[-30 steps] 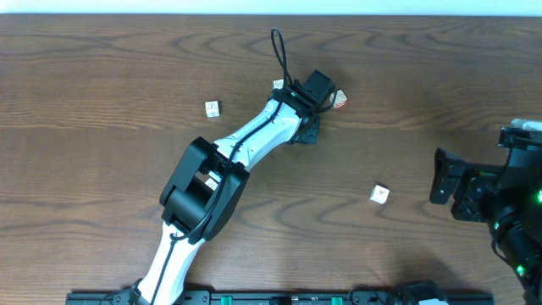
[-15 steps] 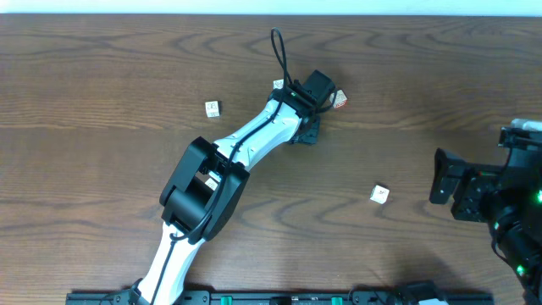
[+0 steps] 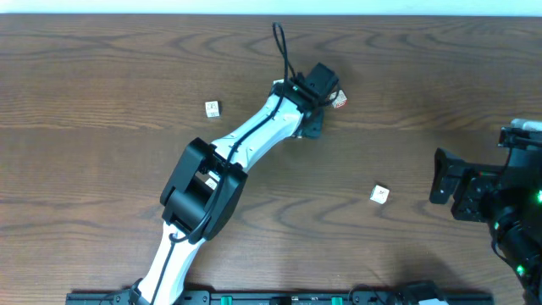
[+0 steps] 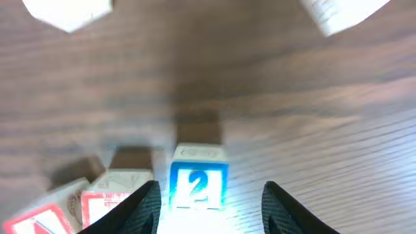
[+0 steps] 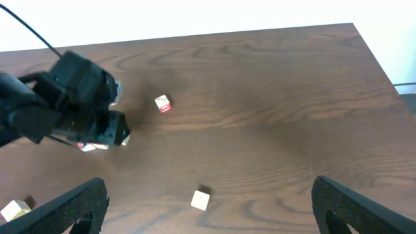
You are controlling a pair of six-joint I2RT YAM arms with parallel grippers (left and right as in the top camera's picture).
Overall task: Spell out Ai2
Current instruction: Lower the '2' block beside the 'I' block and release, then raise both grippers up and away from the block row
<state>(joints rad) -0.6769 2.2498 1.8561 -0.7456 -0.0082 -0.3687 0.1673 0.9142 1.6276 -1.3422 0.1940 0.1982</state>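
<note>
The right tool [image 5: 208, 188] hangs over the right end of the bench [image 3: 102, 68], nearest the robot. Its fingers are spread wide with nothing between them. A little ahead of it a pale block [image 3: 379, 194] lies alone on the wood, well apart from the others.

Further in, the left arm [image 3: 254, 135] reaches slantwise across the middle of the bench. The left tool [image 4: 211, 195] points down at the wood with its fingers parted. The block marked 2 [image 4: 198, 185], blue-framed, stands on the bench between them. There is a narrow gap at the left finger and a wider one at the right, and neither finger touches it.

Just beside the 2, on the left of the wrist view, stands a red-printed block [image 4: 116, 198]. Close against that one is a second red block [image 4: 42, 220], cut off by the frame edge. Whether those two touch cannot be told, and their letters are too blurred to read.

Beyond the tool, a small red-and-white block [image 3: 340, 102] lies near the wrist on its right. A white block [image 3: 212, 108] sits alone well off to the left.
</note>
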